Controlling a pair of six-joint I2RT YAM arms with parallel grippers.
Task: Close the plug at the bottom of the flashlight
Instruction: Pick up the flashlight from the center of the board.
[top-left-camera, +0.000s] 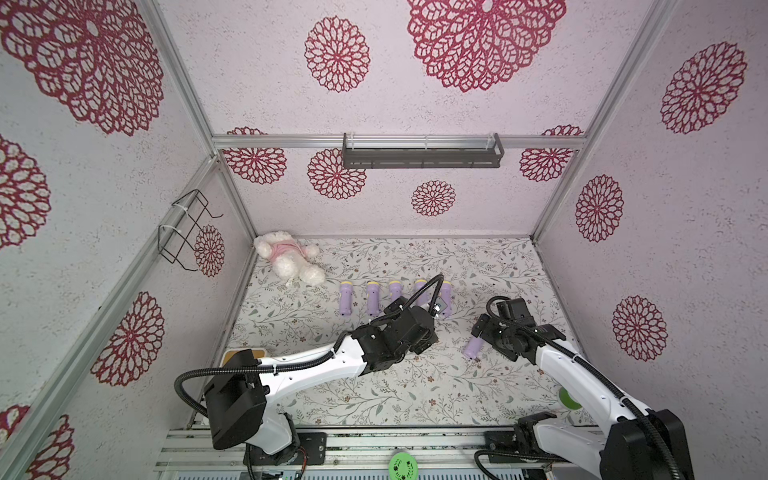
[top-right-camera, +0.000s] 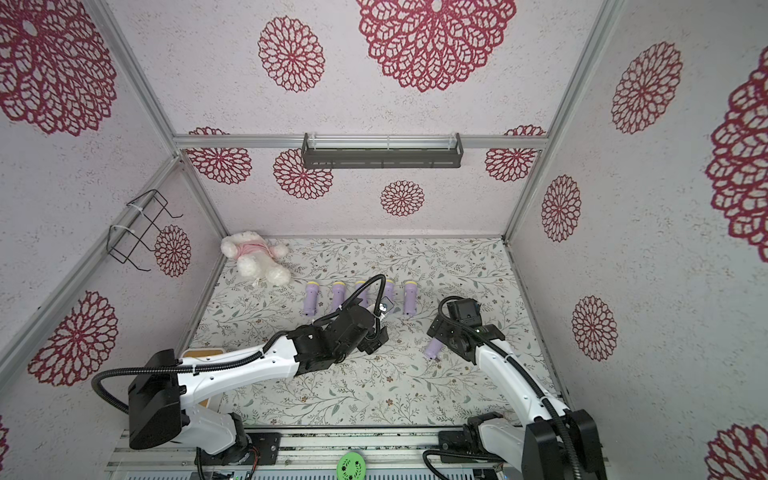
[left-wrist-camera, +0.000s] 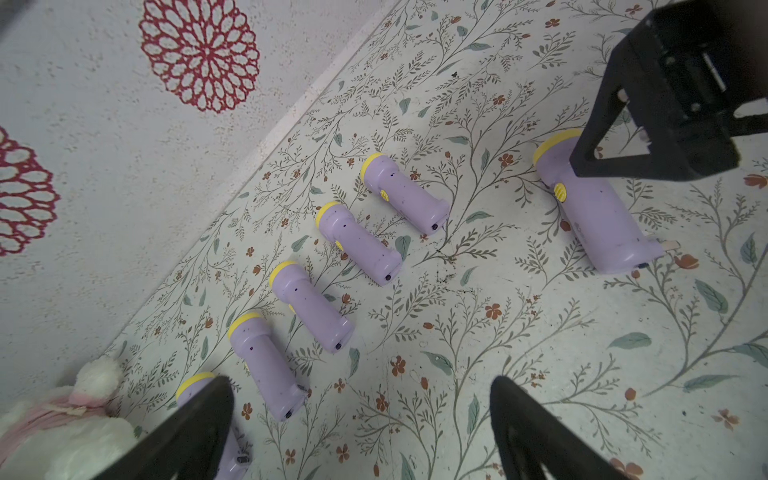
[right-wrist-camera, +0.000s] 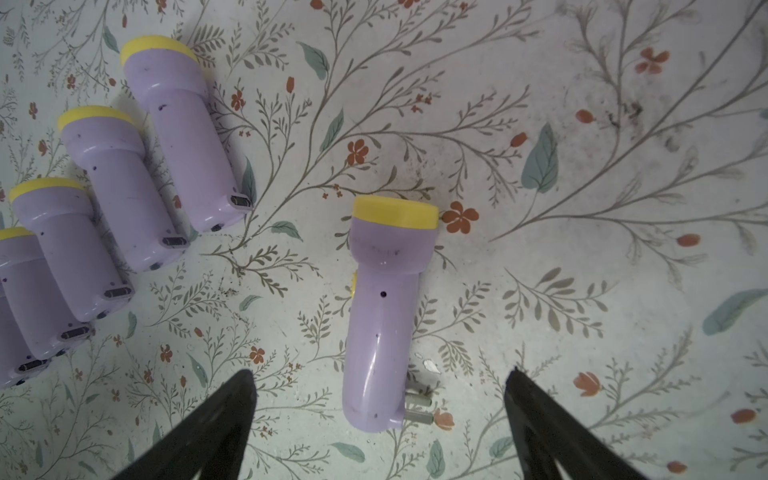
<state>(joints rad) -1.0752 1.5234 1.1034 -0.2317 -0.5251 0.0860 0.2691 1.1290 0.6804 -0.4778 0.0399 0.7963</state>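
Table (top-left-camera: 374, 386) w/ a pale cover printed in grey-green sprigs & small red flowers; some dark scuffs show in the wrist views. Walls (top-left-camera: 415, 104) on three sides, off-white, rough, stamped w/ big crimson rosettes – alu frame rails at the corners. Dark shelf (top-left-camera: 422, 158) on the back rail, wire basket (top-left-camera: 187, 232) on the left wall. Plush toy (top-left-camera: 286, 257) lies in the back-left corner. Green disc (top-left-camera: 403, 465) at the front edge.

Row of five purple flashlights (left-wrist-camera: 309, 309), yellow heads toward the back wall, lying side by side mid-table. Sixth flashlight (right-wrist-camera: 382, 316) lies apart, right of the row & nearer the front; its plug (right-wrist-camera: 417, 409) sticks out at the bottom end.

Right gripper (right-wrist-camera: 379, 372) – fingers spread wide either side of that bottom end, not touching. Left gripper (left-wrist-camera: 361, 380) over the row, fingers spread, holding nothing.
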